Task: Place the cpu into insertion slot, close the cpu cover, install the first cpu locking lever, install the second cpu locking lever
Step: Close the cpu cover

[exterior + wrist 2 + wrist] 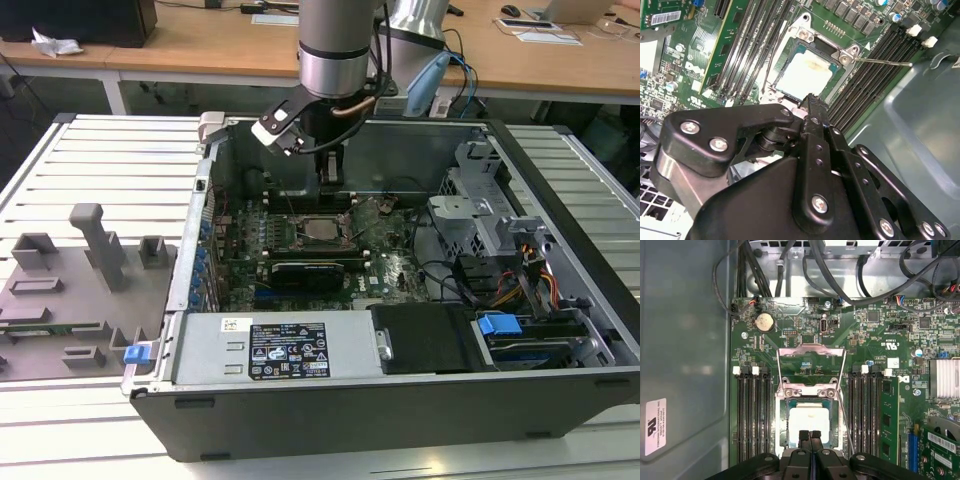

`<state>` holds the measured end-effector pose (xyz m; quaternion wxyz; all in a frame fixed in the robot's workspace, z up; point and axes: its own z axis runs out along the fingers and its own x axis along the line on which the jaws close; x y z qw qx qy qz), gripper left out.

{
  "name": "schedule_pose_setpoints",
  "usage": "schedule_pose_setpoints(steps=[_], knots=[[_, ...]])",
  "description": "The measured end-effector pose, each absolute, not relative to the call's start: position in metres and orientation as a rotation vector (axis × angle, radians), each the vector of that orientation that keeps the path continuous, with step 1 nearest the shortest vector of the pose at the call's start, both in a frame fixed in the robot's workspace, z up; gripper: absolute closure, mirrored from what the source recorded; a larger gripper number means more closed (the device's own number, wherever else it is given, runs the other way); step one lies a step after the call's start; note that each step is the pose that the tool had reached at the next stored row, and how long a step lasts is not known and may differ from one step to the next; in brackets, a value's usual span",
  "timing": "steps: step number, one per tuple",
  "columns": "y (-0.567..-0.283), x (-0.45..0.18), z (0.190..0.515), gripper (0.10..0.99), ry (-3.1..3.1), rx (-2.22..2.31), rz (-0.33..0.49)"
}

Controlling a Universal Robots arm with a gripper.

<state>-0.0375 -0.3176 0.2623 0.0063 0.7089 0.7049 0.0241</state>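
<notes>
First wrist view had my gripper (809, 435) at the near edge of the insertion slot (782, 415), fingers pressed flat together with nothing between them. I took that as deliberate. A closed pair makes one narrow tip, and there was little room for anything wider, with the memory slots (752, 415) crowding the socket on both sides.

The cpu (809, 422) lay flat inside the slot's metal rim with its pale top up, level and square to the frame as far as I could judge. I had no hold on it, so the first step looked done.

The cpu cover (810, 348) was thrown back on its hinge, away from me, and the green board showed through its cut-out centre. It was open like that to leave the socket clear for the chip, and it had not been brought down.

In the second wrist view my gripper (809, 100) hung just beside the cpu (805, 75), and I could not tell whether it touched the rim. One thin wire locking lever (885, 62) stuck out unlatched across the memory slots, clear of the cover's path.

From the exterior view, the gripper (331, 170) stood upright inside the open computer case (350, 410), above the cpu (322, 228).
</notes>
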Motion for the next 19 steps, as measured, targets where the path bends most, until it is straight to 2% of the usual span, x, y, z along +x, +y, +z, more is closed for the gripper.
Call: schedule_pose_setpoints(steps=[19], knots=[[-0.318, -0.022, 0.269, 0.980, 2.206, 2.219, 0.074]])
